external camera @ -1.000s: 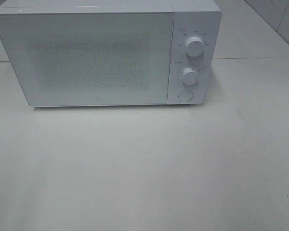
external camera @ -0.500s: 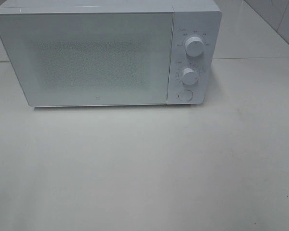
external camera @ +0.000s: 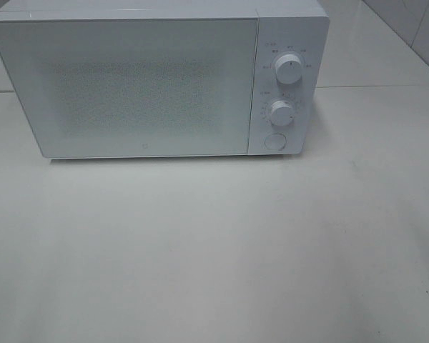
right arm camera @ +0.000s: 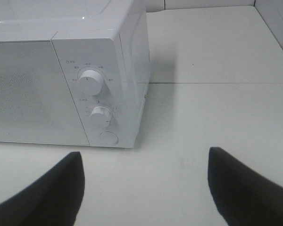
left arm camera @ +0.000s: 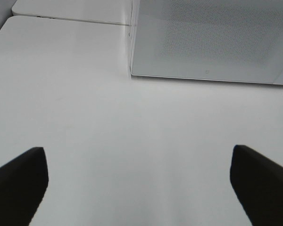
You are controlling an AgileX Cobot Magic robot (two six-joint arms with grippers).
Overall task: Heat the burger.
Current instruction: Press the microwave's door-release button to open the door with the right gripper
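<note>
The burger is out of view in every frame. A white microwave (external camera: 157, 78) stands at the back of the white table with its door (external camera: 129, 86) shut. Its panel carries two knobs (external camera: 289, 71) (external camera: 281, 113) and a round button (external camera: 274, 141). Neither arm shows in the high view. In the left wrist view my left gripper (left arm camera: 139, 183) is open above bare table, short of the microwave (left arm camera: 212, 37). In the right wrist view my right gripper (right arm camera: 144, 186) is open with nothing between its fingers, in front of the microwave's control panel (right arm camera: 96, 94).
The white table (external camera: 214, 250) stretches out in front of the microwave. A tiled wall (external camera: 415, 28) rises at the back right. A seam in the table surface (right arm camera: 217, 83) runs beside the microwave.
</note>
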